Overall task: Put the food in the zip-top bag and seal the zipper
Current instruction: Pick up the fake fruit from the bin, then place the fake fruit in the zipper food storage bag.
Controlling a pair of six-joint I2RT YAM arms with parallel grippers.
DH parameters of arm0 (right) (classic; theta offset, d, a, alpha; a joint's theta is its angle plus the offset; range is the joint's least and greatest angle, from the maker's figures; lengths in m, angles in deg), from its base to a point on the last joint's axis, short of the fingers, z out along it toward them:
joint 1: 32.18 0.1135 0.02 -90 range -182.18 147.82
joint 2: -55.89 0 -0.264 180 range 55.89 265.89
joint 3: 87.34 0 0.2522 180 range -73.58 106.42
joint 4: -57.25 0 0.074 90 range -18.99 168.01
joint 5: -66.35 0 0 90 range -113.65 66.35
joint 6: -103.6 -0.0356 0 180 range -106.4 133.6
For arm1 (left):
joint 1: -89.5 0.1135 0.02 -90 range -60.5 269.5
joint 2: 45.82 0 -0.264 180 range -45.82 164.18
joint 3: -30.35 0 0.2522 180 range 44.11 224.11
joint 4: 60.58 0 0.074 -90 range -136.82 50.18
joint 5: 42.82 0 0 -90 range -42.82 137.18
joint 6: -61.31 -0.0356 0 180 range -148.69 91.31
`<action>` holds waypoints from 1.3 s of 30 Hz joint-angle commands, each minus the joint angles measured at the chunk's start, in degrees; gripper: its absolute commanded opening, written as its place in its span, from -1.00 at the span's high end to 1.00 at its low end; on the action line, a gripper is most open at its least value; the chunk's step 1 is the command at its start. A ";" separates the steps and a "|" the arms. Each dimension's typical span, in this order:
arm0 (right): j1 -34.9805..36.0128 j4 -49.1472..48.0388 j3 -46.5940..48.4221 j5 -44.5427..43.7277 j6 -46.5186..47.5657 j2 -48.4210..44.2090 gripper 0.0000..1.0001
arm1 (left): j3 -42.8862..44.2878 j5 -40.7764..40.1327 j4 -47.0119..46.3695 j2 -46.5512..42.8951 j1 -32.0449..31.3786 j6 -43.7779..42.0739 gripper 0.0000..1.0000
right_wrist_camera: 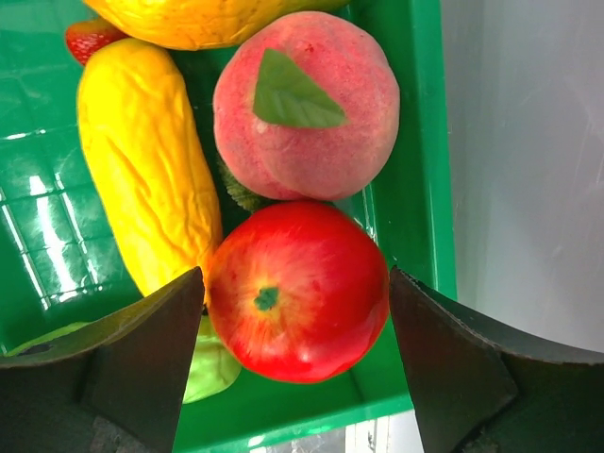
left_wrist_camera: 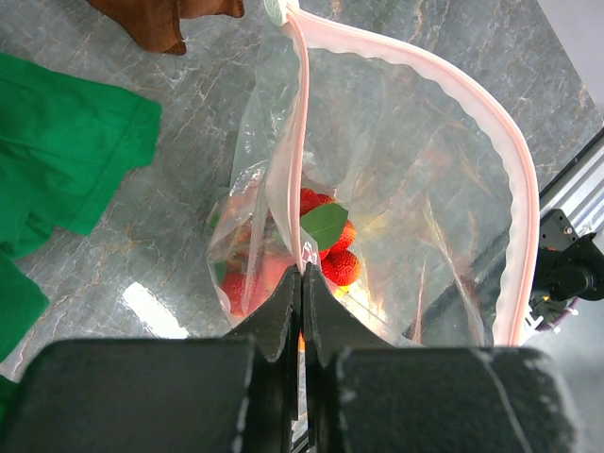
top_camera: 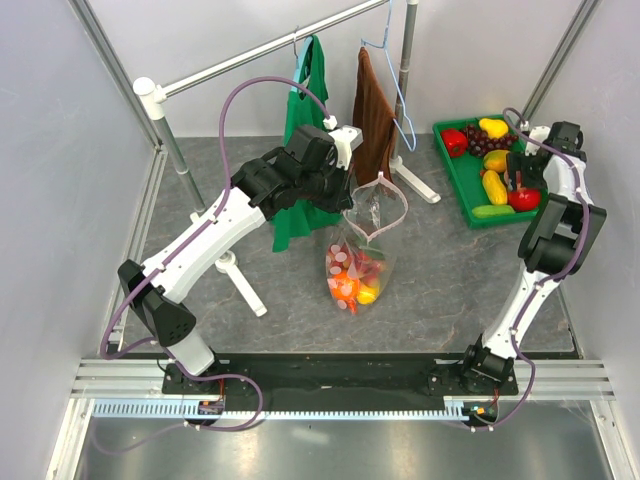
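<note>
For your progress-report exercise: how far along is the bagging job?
Done: some food already lies in the zip-top bag. In hand: the left gripper pinches the bag's rim, holding it open; the open right gripper straddles a red apple in the green tray. Left: the tray's other food, then the zipper, unsealed.

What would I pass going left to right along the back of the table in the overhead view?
green cloth → brown towel → green tray. The zip-top bag shares the towel's left-to-right span, so I leave it out.
</note>
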 commanded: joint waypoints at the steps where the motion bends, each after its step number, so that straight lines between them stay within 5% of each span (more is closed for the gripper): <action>1: -0.23 -2.06 0.08 -0.84 -1.38 1.73 -0.71 | 0.35 0.84 -2.11 -0.32 0.28 0.64 0.96; 12: -0.14 -2.50 -1.33 -1.81 -0.15 1.47 -0.75 | 0.08 0.84 -2.11 -0.24 0.46 0.55 0.96; 17: -0.40 -2.24 -0.71 -1.63 -0.32 1.21 -0.32 | 0.17 0.84 -2.11 -0.23 0.46 0.46 0.96; 22: -0.76 -0.66 -0.27 2.23 -1.90 -4.75 -0.14 | -0.45 0.31 -2.11 -0.50 0.54 0.38 0.96; 30: -0.76 6.29 3.25 22.34 -9.80 -19.70 -0.02 | -0.53 1.63 -2.20 0.47 1.42 1.17 0.96; 39: 4.33 2.52 -7.73 53.18 -23.78 -39.56 0.07 | -0.01 2.42 -2.02 1.35 1.77 1.78 0.96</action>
